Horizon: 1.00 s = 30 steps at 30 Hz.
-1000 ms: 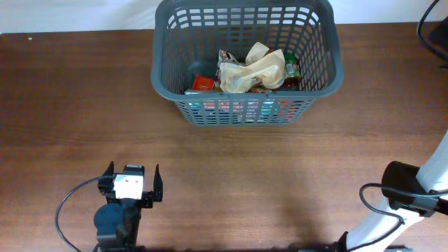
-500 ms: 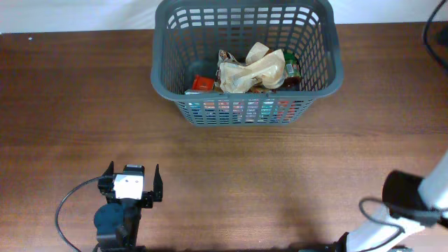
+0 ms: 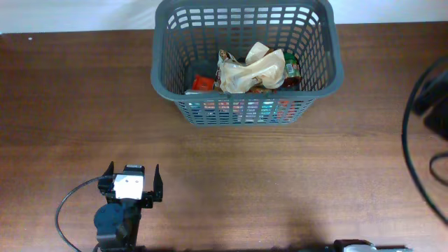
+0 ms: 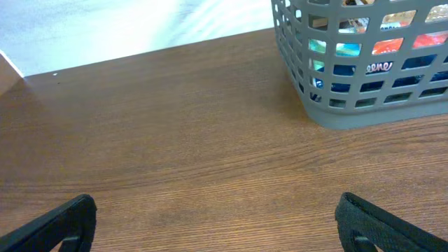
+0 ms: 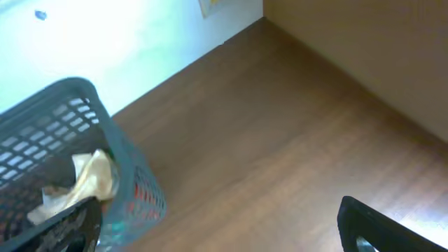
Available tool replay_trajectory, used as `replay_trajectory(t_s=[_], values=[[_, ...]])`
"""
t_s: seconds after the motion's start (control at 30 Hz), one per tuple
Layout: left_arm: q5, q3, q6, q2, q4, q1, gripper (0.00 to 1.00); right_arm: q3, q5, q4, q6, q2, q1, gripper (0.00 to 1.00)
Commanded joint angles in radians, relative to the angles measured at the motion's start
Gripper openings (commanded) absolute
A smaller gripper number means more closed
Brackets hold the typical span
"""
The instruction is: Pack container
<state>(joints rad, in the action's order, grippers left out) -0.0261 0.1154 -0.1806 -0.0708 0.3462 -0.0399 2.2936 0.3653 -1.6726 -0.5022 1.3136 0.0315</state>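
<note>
The container, a large dark grey lattice basket (image 3: 245, 112), stands at the far middle of the brown table. It holds a crumpled beige bag (image 3: 252, 70), a red packet (image 3: 203, 82) and a green-topped jar (image 3: 290, 68). My left gripper (image 3: 131, 183) is open and empty near the front left, far from the basket; its wrist view (image 4: 217, 220) shows the basket's corner (image 4: 350, 112) ahead to the right. My right gripper (image 5: 217, 227) is open and empty, high over the table to the right of the basket (image 5: 42, 119). The right arm (image 3: 432, 105) is a dark blur at the right edge.
A white wall runs behind the table's far edge (image 3: 70, 14). A black cable (image 3: 66, 210) loops by the left arm's base. A beige panel (image 5: 364, 49) stands past the table's right side in the right wrist view.
The right arm has risen, and its wrist has come nearer the front along the right edge of the overhead view. The left arm and the basket have not moved.
</note>
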Motion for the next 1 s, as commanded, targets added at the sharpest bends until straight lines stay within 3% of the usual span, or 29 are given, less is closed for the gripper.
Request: replay_trajectory(t_s=[0.0,0.17,0.37,0.73,0.97], values=[[0.007,-0.010,-0.019,0.008,-0.006,-0.004,0.99,-0.093,0.006,0.009,-0.012,-0.099,-0.010,0.99],[0.007,-0.010,-0.019,0.008,-0.006,-0.004,0.99,-0.231,0.005,0.008,-0.012,-0.225,-0.010,0.99],[0.007,-0.010,-0.019,0.008,-0.006,-0.004,0.99,-0.544,0.033,0.094,-0.012,-0.411,-0.010,0.99],[0.007,-0.010,-0.019,0.008,-0.006,-0.004,0.99,-1.254,-0.035,0.735,0.001,-0.791,-0.011,0.99],[0.007,-0.010,-0.019,0.008,-0.006,-0.004,0.99,-1.500,-0.185,1.006,0.270,-0.906,-0.011,0.99]])
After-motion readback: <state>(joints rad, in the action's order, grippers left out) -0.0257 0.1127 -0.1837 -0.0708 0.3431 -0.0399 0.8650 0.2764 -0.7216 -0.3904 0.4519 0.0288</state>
